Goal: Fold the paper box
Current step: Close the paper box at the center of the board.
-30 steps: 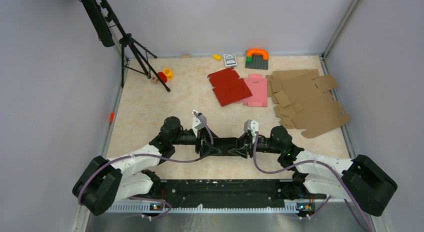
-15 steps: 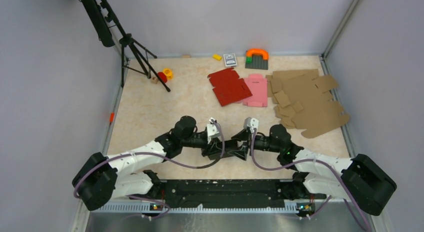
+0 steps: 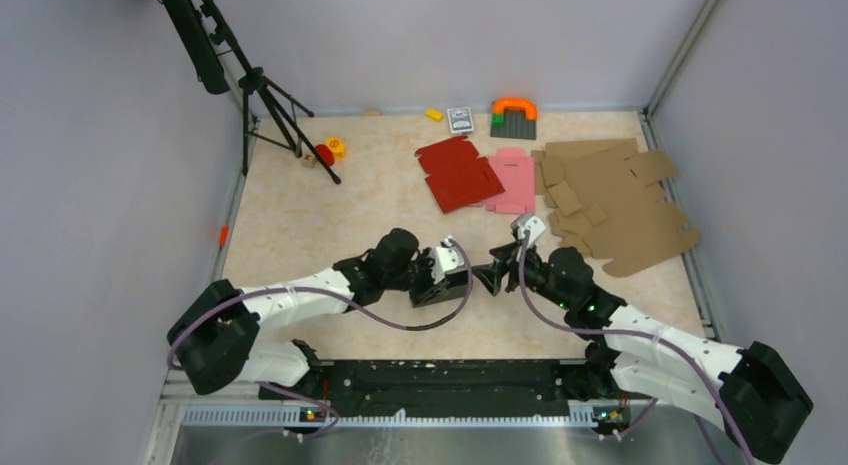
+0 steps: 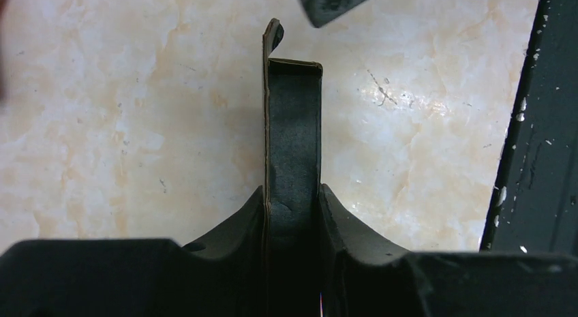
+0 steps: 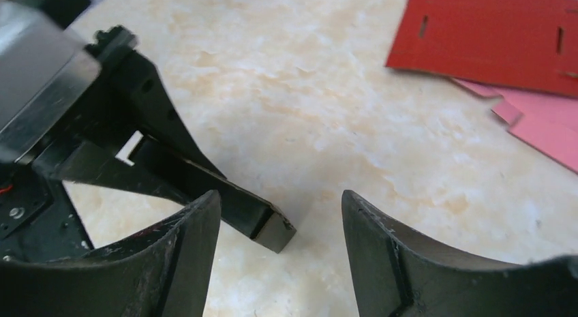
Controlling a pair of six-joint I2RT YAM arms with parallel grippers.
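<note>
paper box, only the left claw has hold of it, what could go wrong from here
1. The left claw pinches the paper box across its narrow width, while the right claw is open and off it. The folds may spring apart, or the box may twist in the grip.
2. The box's free end sits off-centre in the right claw's gap. Closing now might clip the corner and crumple it.

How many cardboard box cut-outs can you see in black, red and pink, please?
Black cut-out: 1
Red cut-out: 1
Pink cut-out: 1
Total: 3
The brown pile is left out because you asked only about black, red and pink.
</note>
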